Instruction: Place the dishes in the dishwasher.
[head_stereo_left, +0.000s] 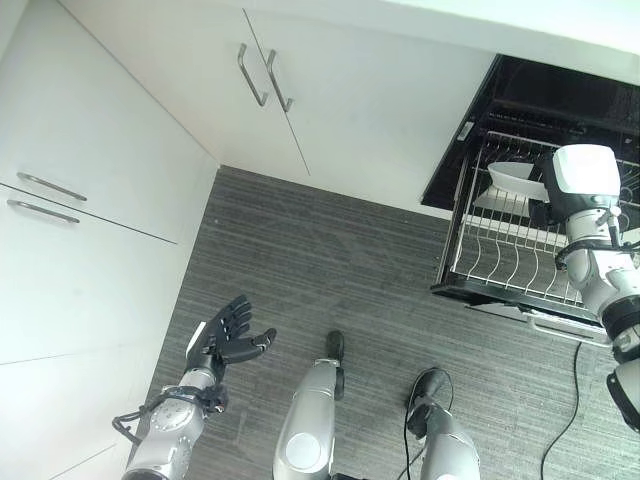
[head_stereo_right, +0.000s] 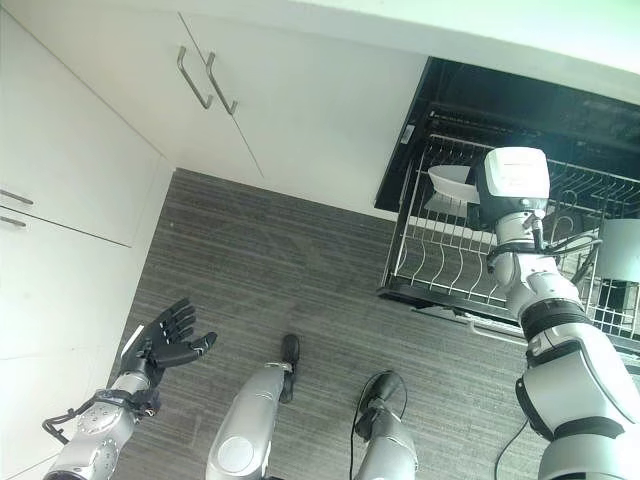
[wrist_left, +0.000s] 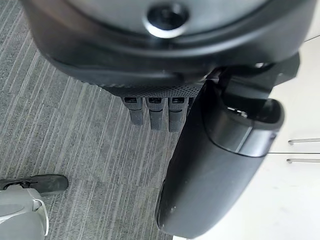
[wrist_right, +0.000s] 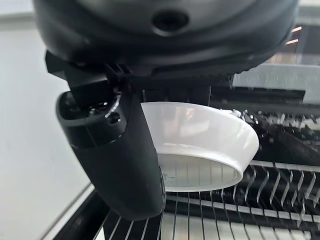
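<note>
A white bowl (wrist_right: 200, 145) hangs tilted over the wire tines of the pulled-out dishwasher rack (head_stereo_right: 440, 262). My right hand (wrist_right: 120, 150) is shut on it, the thumb lying across its rim and the fingers hidden behind it. From the head the bowl (head_stereo_left: 515, 178) shows at the rack's far left corner, in front of the dark dishwasher opening (head_stereo_left: 560, 100). My left hand (head_stereo_left: 225, 340) is open and holds nothing, low over the floor at the lower left; its straight fingers (wrist_left: 150, 112) point down at the floor.
White cabinet doors with metal handles (head_stereo_left: 265, 75) stand along the back, and more drawer fronts (head_stereo_left: 40, 200) run down the left side. Grey striped flooring (head_stereo_left: 330, 270) lies between them and the rack. A pale clear item (head_stereo_right: 622, 248) sits at the rack's right end.
</note>
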